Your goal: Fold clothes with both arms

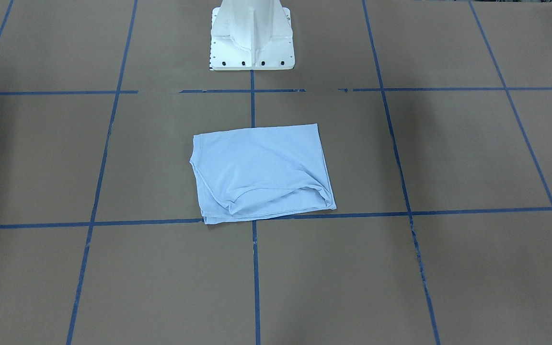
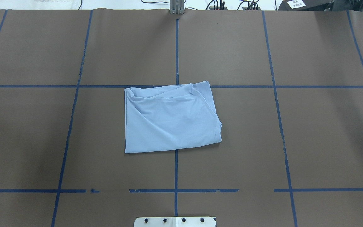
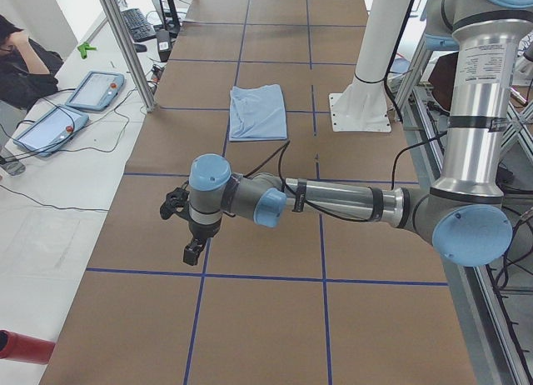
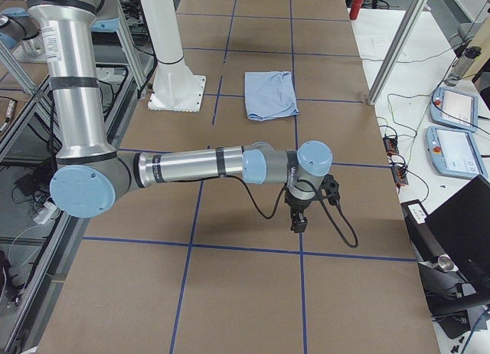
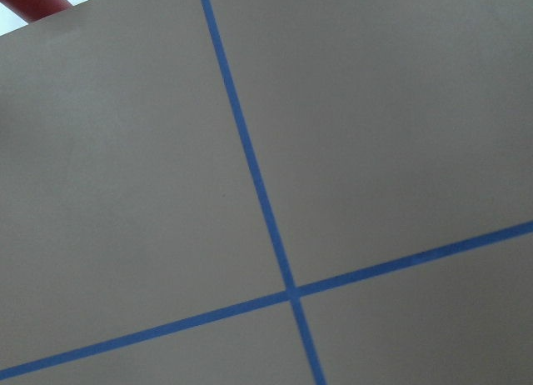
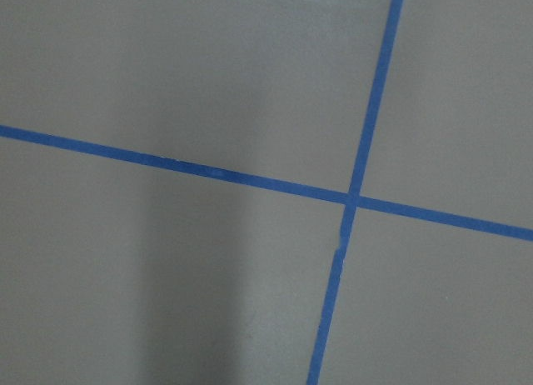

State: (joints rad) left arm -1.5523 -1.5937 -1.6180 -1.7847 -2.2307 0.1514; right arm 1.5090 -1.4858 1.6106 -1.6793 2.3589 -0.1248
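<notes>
The light blue T-shirt (image 1: 261, 172) lies folded into a rough rectangle in the middle of the table, in front of the pedestal; its chest print is hidden. It also shows in the overhead view (image 2: 169, 121) and small in both side views (image 3: 256, 112) (image 4: 269, 95). Neither arm shows in the front or overhead views. My left gripper (image 3: 193, 252) hangs above bare brown table far off to my left. My right gripper (image 4: 297, 222) hangs above bare table far off to my right. I cannot tell whether either is open or shut. Both wrist views show mostly brown paper and blue tape.
The white pedestal base (image 1: 252, 43) stands at the robot's edge of the table. Blue tape lines (image 2: 175, 170) grid the brown paper. An operator (image 3: 21, 64), teach pendants (image 3: 92, 89) (image 4: 455, 109) and metal posts (image 3: 125, 43) stand along the far side.
</notes>
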